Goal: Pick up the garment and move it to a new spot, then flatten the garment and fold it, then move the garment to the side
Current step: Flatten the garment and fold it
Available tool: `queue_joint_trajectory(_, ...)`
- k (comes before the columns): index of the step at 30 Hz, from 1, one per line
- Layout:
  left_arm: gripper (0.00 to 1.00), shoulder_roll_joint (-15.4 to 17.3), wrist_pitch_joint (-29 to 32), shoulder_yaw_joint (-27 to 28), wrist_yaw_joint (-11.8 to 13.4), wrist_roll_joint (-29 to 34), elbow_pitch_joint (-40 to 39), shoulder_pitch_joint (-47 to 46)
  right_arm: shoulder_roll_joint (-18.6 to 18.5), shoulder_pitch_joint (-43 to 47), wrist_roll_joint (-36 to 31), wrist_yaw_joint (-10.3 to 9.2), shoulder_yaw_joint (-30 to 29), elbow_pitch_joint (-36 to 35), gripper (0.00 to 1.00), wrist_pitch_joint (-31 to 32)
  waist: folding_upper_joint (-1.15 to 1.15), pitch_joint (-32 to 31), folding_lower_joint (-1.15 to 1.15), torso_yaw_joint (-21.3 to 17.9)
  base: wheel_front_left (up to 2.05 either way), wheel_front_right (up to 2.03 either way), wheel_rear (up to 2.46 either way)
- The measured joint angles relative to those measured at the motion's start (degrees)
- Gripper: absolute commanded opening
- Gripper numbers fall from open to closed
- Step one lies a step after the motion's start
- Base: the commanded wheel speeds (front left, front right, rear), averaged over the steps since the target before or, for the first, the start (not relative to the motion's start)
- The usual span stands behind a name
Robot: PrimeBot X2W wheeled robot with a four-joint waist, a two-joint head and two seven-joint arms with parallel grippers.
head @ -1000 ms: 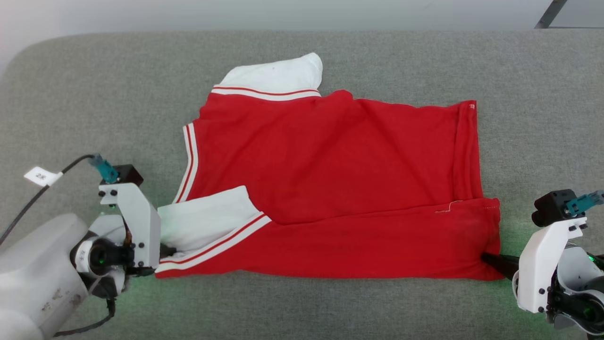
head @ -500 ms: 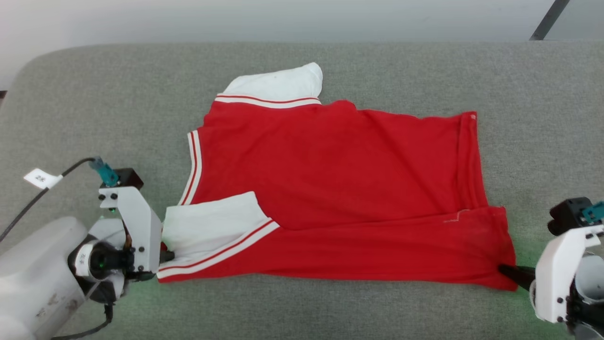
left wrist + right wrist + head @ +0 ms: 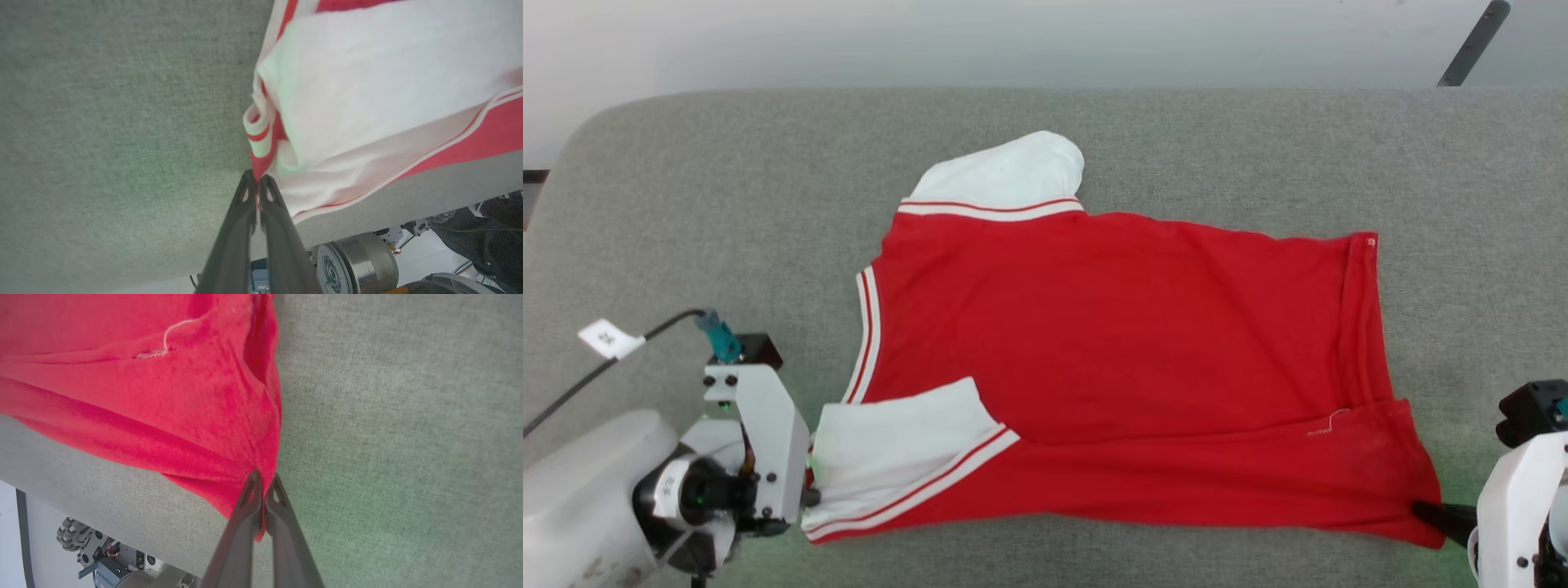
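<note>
I have the left gripper (image 3: 810, 495) at lower left and right gripper (image 3: 1423, 513) at lower right each pinching a corner of the jersey (image 3: 1111, 343).

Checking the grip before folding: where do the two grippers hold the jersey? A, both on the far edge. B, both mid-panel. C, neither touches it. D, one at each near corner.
D: the left gripper pinches the jersey at its striped near corner, the right gripper at its red near corner.

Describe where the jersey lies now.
Head view: the jersey lies centred on the grey surface, its near corners pinched by the left gripper and right gripper.
</note>
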Motion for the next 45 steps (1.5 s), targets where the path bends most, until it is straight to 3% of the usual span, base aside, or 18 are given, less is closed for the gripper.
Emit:
queue_joint_trajectory(7, 0.0, 1.13, 0.08, -0.23, 1.93, -0.09, -2.43, 1.36, 1.37, 0.7, -1.01, 0.0, -1.19, -0.87, 0.0, 0.46, 0.0, 0.05, 0.0, -0.57, 0.0, 0.0, 0.0)
queue_joint_trajectory(8, 0.09, 1.16, -0.01, -0.26, 2.12, -0.08, -2.48, 1.47, 1.51, 0.7, -1.31, 0.0, -1.19, -0.89, 0.0, 0.37, 0.0, 0.04, 0.0, -0.68, 0.0, 0.0, 0.0)
queue_joint_trajectory(9, 0.26, 1.18, -0.31, -0.21, 2.35, -0.08, -2.55, 1.5, 1.63, 0.7, -1.69, 0.0, -1.08, -0.9, 0.13, 0.25, 0.0, 0.0, 0.0, -0.78, 0.0, 0.0, 0.0)
queue_joint_trajectory(10, 0.46, 1.2, -0.73, -0.16, 2.34, -0.04, -2.6, 1.52, 1.67, 0.7, -1.88, 0.0, -0.91, -0.91, 0.33, 0.08, 0.0, -0.09, 0.0, -0.87, 0.0, 0.0, 0.0)
queue_joint_trajectory(11, 0.8, 1.24, -0.86, -0.12, 2.36, 0.0, -2.66, 1.55, 1.72, 0.69, -1.98, 0.0, -0.82, -0.91, 0.42, -0.1, 0.0, -0.19, 0.0, -0.96, 0.0, 0.0, 0.0)
queue_joint_trajectory(12, 1.0, 1.31, -1.0, -0.09, 2.46, 0.0, -2.71, 1.62, 1.78, 0.69, -2.07, 0.0, -0.76, -0.96, 0.49, -0.31, 0.0, -0.33, 0.0, -1.05, 0.0, 0.0, 0.0)
queue_joint_trajectory(13, 1.0, 1.38, -1.0, -0.07, 2.61, 0.0, -2.85, 1.64, 1.81, 0.7, -2.32, 0.0, -0.74, -1.07, 0.89, -0.81, 0.0, -0.48, 0.0, -1.14, 0.0, 0.0, 0.0)
queue_joint_trajectory(14, 1.0, 1.51, -1.0, 0.0, 2.65, 0.0, -3.03, 1.64, 1.81, 0.7, -2.41, 0.0, -0.78, -1.15, 1.0, -1.19, 0.0, -0.68, 0.0, -1.22, 0.0, 0.0, 0.0)
queue_joint_trajectory(23, 1.0, 4.12, -0.75, 0.43, 2.82, 2.21, -5.35, -0.47, 2.31, 1.57, -3.52, -0.02, -1.63, -4.12, 1.0, -6.53, 0.0, -2.78, 0.0, -2.14, 0.0, 0.0, 0.0)
queue_joint_trajectory(29, 1.0, 3.93, -2.9, 2.53, 1.16, 4.59, -4.93, -4.74, 1.46, 0.34, -6.3, -0.02, 0.2, -9.13, 1.0, -19.01, 0.0, -3.31, 0.0, -3.72, 0.0, 0.0, 0.0)
queue_joint_trajectory(33, 1.0, 2.77, -5.43, 3.83, -0.99, 6.79, -2.55, -8.0, 0.11, -1.11, -9.21, -0.02, 2.86, -10.92, 1.0, -29.75, 0.0, -3.19, 0.0, -5.19, 0.0, 0.0, 0.0)
queue_joint_trajectory(39, 1.0, -0.38, -11.15, 5.21, -6.2, 12.01, 3.33, -13.52, -0.63, -4.52, -15.56, -0.02, 4.41, -11.59, 1.0, -45.06, 0.0, -2.02, 0.0, -7.55, 0.0, 0.0, 0.0)
queue_joint_trajectory(45, 1.0, -3.82, -15.01, 6.65, -10.61, 14.69, 10.81, -18.85, 1.13, -7.51, -21.03, -0.02, 4.31, -11.46, 1.0, -57.16, 0.0, 0.71, 0.0, -9.57, 0.0, 0.0, 0.0)
